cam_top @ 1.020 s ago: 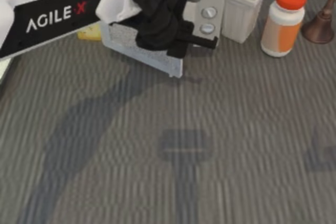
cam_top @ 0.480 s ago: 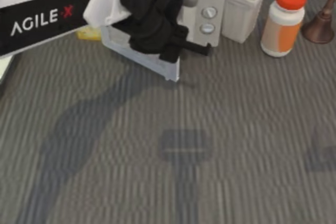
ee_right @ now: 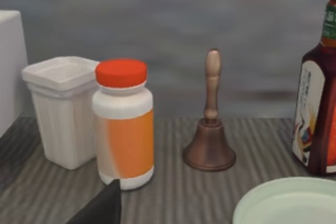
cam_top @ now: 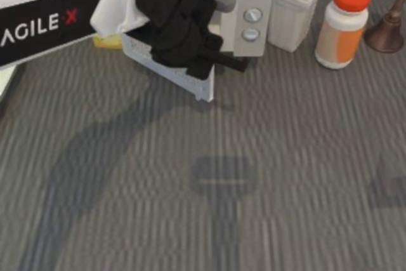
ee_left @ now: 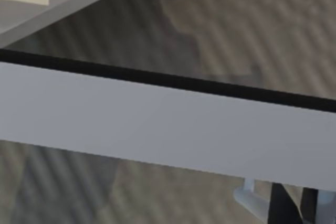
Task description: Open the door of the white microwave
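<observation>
The white microwave (cam_top: 248,1) stands at the table's far edge, its two knobs (cam_top: 252,23) facing front. Its door (cam_top: 166,68) is swung partly out from a hinge on the left, and the free edge (cam_top: 206,90) points toward the table's middle. My left gripper (cam_top: 223,60) reaches from the left over the door. In the left wrist view the door's top edge (ee_left: 168,124) crosses the frame, and the black fingers (ee_left: 283,205) are closed around the slim pale handle (ee_left: 249,200). My right arm is parked beyond the top view's right side.
Right of the microwave stand a white square tub (cam_top: 295,7), an orange-capped bottle (cam_top: 342,23) and a bronze bell (cam_top: 387,30). A yellow item (cam_top: 108,41) lies behind the door. The right wrist view also shows a dark sauce bottle (ee_right: 317,103) and a pale green plate (ee_right: 289,203).
My left arm has drawn back to the left with the handle, and the door's free edge has swung further out from the microwave. The other objects have not moved.
</observation>
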